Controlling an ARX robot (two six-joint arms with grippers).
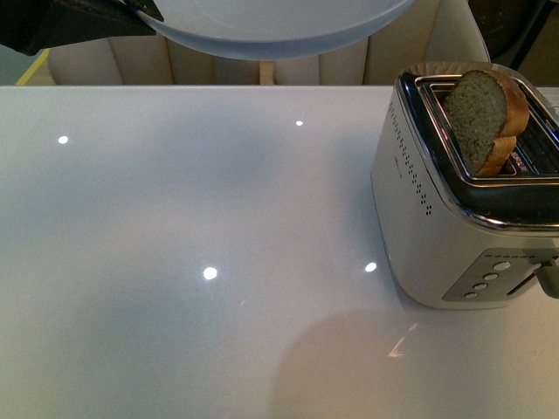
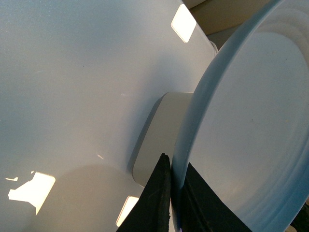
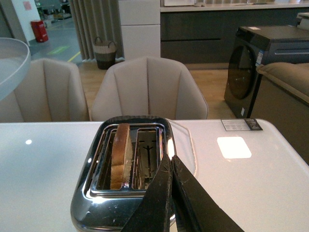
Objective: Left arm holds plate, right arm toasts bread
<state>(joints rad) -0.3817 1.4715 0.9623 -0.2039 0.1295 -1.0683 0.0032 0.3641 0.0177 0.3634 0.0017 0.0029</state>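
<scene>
My left gripper (image 1: 144, 10) is shut on the rim of the pale blue-white plate (image 1: 279, 26) and holds it in the air at the top of the front view. In the left wrist view the black fingers (image 2: 157, 203) pinch the plate (image 2: 241, 130) edge. The bread (image 1: 485, 118) slice stands raised in the left slot of the silver toaster (image 1: 454, 209) at the table's right side. In the right wrist view my right gripper (image 3: 170, 162) is shut and empty, just above the toaster (image 3: 125, 164) on its near side, next to the bread (image 3: 120, 154).
The white glossy table (image 1: 192, 262) spreads left of the toaster. Beige chairs (image 3: 149, 87) stand behind the far edge. The toaster's lever and buttons (image 1: 502, 275) face the front right. A dark appliance (image 3: 270, 67) stands on the floor beyond the table.
</scene>
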